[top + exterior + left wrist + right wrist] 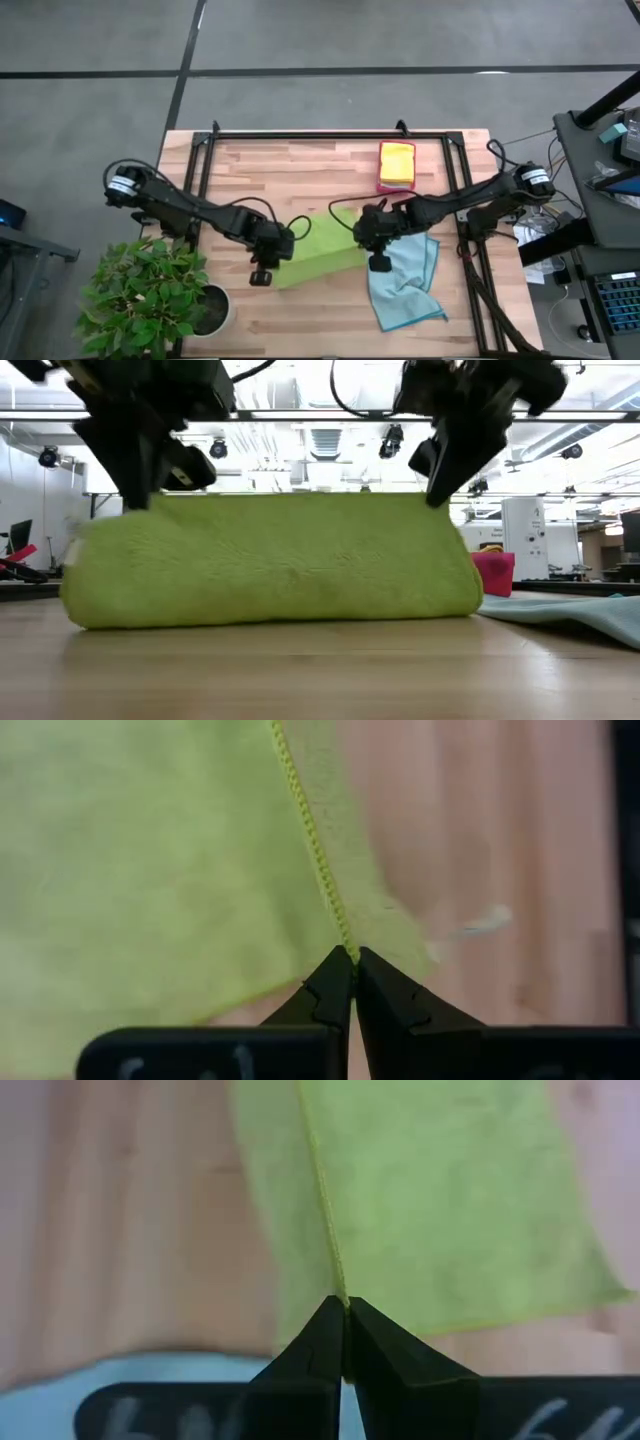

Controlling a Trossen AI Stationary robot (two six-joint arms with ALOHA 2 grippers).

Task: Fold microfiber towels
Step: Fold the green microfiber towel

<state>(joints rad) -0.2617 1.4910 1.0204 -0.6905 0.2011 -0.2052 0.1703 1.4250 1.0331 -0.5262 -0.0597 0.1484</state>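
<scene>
Your left gripper pinches the lime green towel by its stitched hem at the left end, fingers pressed together on the cloth. The towel lies mid-worktop, folded over. It looks soft, light and limp, so hold it at edges or corners. Your right gripper pinches the hem at the right end.

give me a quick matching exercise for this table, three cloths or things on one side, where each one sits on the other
Things:
1. lime green towel
2. light blue towel
3. yellow towel

Places:
A. on the pink-red cloth at the table's far edge
B. pinched between the left end effector and right end effector
C. loose under the right arm

Pairs: 1-B, 2-C, 3-A
</scene>
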